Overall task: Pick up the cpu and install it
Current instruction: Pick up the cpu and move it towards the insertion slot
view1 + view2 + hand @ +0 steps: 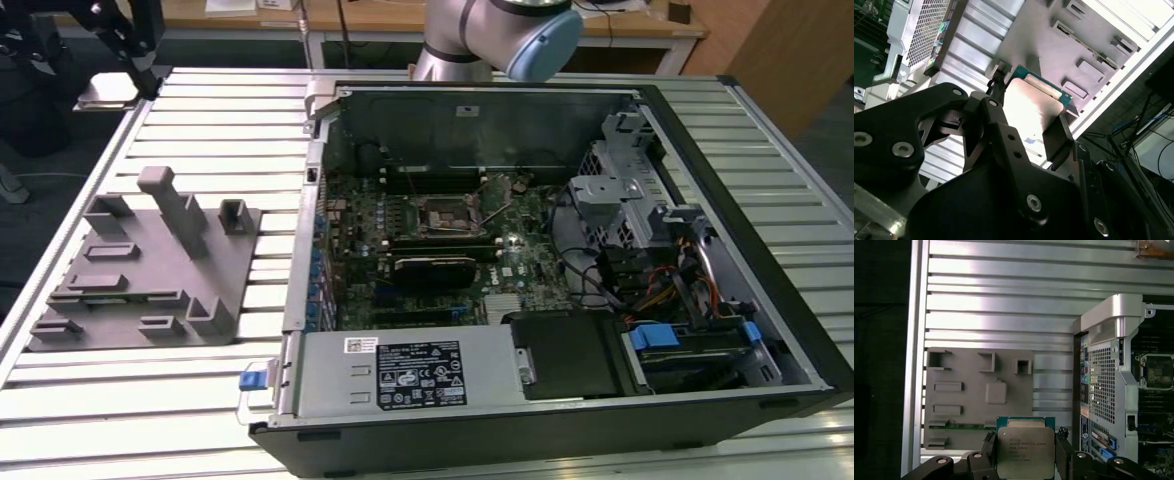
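The cpu (1025, 450) is a thin square chip with a pale silver top and a green rim. My gripper (1025, 462) is shut on it, a black finger (991, 450) on each side. In the second wrist view the cpu (1030, 105) is held between the fingers (1058, 137) of the gripper (1026, 117), up above the slatted table. The open computer case (534, 270) lies on the table with its empty processor socket (441, 210) facing up. In the first wrist view the socket (1159, 371) lies well off to the side of the held chip, past the case wall (1104, 380).
A grey plastic block with upright posts (147, 265) lies on the slatted table at the exterior view's left, above and to the left of the held chip in the first wrist view (979, 390). The arm's joint (514, 35) rises behind the case. The table edge (916, 365) borders dark floor.
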You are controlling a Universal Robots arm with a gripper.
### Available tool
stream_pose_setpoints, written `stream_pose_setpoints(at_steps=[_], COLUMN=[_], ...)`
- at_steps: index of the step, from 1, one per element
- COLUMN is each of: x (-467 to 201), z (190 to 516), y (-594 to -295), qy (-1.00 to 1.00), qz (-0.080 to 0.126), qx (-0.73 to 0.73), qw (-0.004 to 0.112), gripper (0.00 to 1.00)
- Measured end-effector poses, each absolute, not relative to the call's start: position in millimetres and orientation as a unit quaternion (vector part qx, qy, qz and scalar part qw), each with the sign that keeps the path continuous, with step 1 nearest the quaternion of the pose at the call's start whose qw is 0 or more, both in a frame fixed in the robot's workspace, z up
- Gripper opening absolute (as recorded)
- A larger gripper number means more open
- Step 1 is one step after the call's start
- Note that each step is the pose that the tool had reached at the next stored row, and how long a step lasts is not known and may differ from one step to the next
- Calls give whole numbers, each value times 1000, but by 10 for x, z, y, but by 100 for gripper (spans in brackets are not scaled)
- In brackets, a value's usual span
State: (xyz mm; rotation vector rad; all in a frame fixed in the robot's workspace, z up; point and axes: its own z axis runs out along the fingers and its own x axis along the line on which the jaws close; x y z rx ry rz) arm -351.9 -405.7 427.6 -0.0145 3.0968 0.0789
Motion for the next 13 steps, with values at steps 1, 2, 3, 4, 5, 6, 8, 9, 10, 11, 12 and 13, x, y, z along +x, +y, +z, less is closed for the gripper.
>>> stream_pose_setpoints(at_steps=[1, 2, 3, 4, 5, 6, 8, 9, 10, 11, 12, 13], x=[-3505, -3493, -3484, -3475, -3466, -3453, -3422, -3407, -3394, -3378, -3364, -3350], z=[4276, 4276, 4276, 4276, 4276, 4276, 4276, 4276, 4276, 4276, 4276, 4276], y=[-4057, -4057, -4057, -4057, -4057, -4057, -4057, -4057, -4057, -4057, -4057, -4057], qy=[999, 999, 999, 999, 999, 999, 999, 999, 999, 999, 999, 999], qz=[25, 25, 25, 25, 25, 25, 24, 24, 24, 24, 24, 24], qx=[-5, -5, -5, -5, -5, -5, -5, -5, -5, -5, -5, -5], qw=[22, 22, 22, 22, 22, 22, 22, 22, 22, 22, 22, 22], gripper=[55, 55, 55, 55, 55, 55, 55, 55, 55, 55, 55, 55])
